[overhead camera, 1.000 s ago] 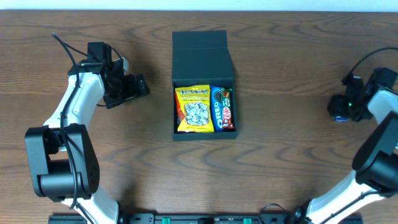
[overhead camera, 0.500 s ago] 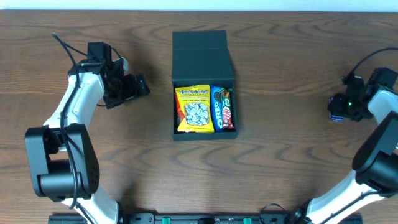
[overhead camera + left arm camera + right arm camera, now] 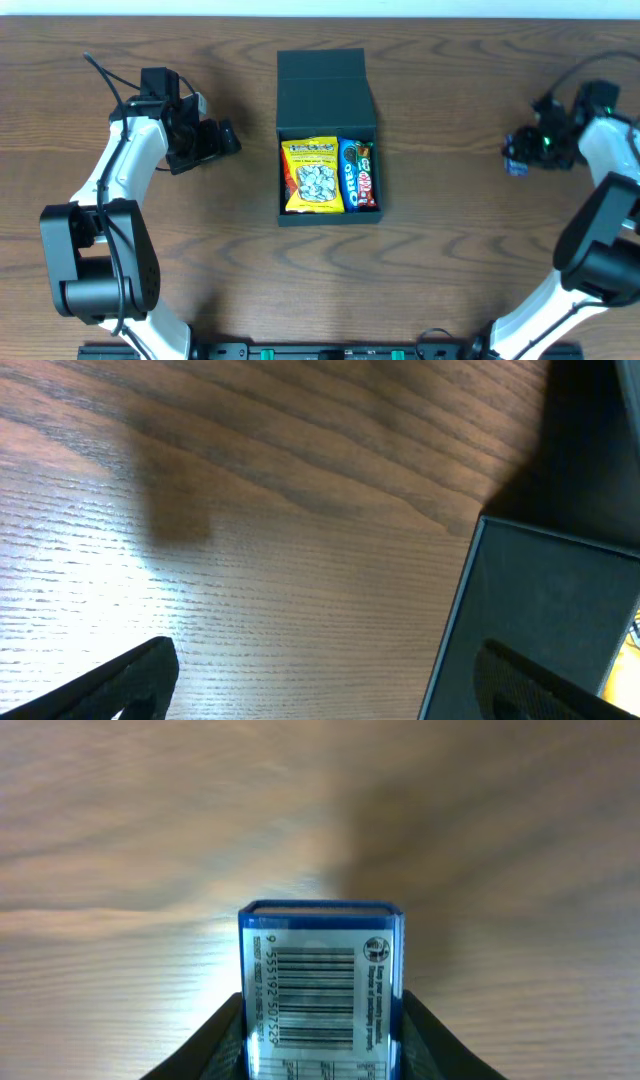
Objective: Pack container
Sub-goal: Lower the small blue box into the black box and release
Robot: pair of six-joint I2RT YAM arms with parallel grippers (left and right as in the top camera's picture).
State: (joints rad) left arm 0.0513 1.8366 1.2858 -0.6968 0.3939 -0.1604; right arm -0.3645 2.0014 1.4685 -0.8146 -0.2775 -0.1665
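Observation:
The dark teal-green container (image 3: 327,100) sits at the table's centre with its flap lid folded back. Inside lie a yellow snack packet (image 3: 313,175), a blue Oreo packet (image 3: 349,176) and a red bar (image 3: 366,176). My right gripper (image 3: 522,152) is at the far right, shut on a small blue box with a barcode (image 3: 320,982) and holds it above the table. My left gripper (image 3: 228,139) is open and empty, left of the container; its wrist view shows the container's corner (image 3: 545,615) beside the right fingertip.
The wooden table (image 3: 450,260) surrounds the container. A cable (image 3: 100,70) trails at the back left near the left arm.
My right gripper has moved left and slightly toward the back with the blue box. The left arm has not moved.

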